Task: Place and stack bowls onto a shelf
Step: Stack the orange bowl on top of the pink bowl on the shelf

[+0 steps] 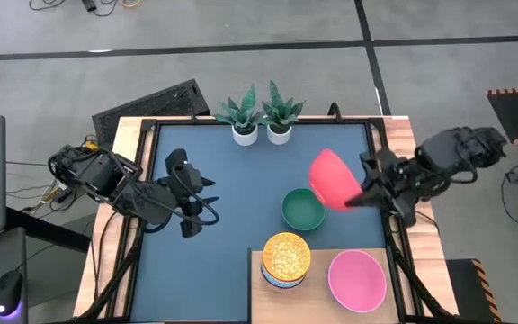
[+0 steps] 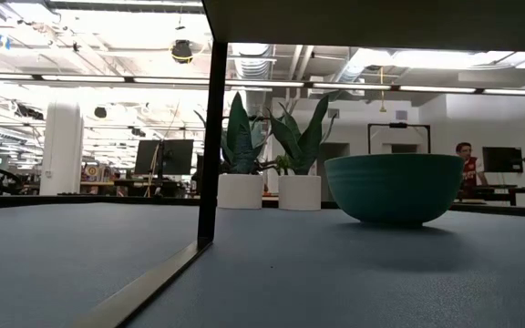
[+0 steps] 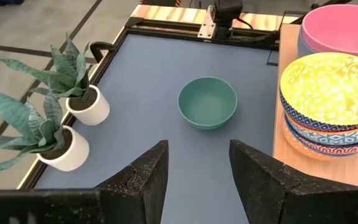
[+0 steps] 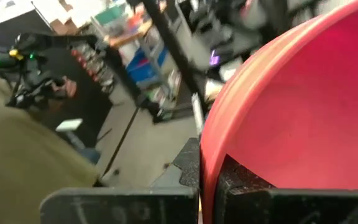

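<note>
Right end effector (image 1: pixel 356 200) is clamping its closed fingers on the rim of the round plain red bowl (image 1: pixel 333 178), holding it tilted above the dark blue tabletop (image 1: pixel 223 198), just beside the plain green bowl (image 1: pixel 302 209). Left end effector (image 1: pixel 196 200) is hovering part-open, empty, well apart. Stacked patterned bowls (image 1: pixel 285 259) and pink bowl (image 1: pixel 357 280) are sitting on the pale wooden shelf (image 1: pixel 317 301).

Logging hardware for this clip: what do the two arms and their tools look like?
Both arms are dark, nearly black, jointed, with black cables looped alongside. The left tool has two blocky, rough-textured black fingers. The right tool looks the same dark colour. No markings are readable.
</note>
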`<move>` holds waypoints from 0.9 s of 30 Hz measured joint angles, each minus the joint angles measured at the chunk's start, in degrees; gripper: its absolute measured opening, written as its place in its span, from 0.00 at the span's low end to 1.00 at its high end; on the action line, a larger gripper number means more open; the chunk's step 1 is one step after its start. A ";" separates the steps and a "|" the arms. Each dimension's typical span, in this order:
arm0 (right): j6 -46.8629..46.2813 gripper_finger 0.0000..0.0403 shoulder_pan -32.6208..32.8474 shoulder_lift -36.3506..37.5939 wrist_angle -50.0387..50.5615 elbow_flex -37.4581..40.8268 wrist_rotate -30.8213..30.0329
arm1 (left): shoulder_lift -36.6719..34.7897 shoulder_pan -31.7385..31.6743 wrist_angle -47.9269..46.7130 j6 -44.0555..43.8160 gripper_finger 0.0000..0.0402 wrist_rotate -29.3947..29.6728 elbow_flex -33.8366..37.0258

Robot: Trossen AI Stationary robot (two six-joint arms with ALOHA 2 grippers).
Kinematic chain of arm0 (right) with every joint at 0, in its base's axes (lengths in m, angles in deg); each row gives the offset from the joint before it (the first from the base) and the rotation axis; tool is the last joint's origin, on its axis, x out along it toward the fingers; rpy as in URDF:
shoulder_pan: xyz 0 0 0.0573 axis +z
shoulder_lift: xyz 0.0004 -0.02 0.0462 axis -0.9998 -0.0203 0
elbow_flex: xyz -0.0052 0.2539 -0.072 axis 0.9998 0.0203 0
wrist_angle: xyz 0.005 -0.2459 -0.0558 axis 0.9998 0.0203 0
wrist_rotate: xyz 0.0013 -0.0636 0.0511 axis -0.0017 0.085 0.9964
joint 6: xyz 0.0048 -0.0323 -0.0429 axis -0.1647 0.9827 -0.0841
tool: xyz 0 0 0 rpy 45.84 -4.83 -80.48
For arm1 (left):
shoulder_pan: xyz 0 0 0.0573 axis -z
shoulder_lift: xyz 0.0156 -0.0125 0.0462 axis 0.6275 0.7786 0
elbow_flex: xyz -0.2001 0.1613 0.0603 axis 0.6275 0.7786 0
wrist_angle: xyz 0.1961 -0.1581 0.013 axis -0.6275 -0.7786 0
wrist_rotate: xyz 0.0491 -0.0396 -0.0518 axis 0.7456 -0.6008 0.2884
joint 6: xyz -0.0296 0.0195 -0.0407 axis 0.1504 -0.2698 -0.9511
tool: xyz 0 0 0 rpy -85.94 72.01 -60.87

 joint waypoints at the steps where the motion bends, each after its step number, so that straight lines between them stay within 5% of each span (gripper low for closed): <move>1: -2.18 0.06 1.46 -0.72 1.93 -0.90 -0.28 | 0.00 0.00 -0.04 -0.17 0.39 0.00 0.00; 8: -23.48 0.06 10.95 -4.29 15.87 -3.47 -1.40 | 0.00 0.00 -2.80 -0.88 0.39 -0.09 0.00; 15: -39.85 0.06 17.26 -5.78 14.19 -5.42 -1.29 | 0.00 0.00 -6.24 -0.88 0.39 1.36 0.00; 27: -52.34 0.06 25.14 -15.54 22.17 -16.93 -1.37 | 0.00 0.00 -8.12 0.44 0.39 1.57 0.00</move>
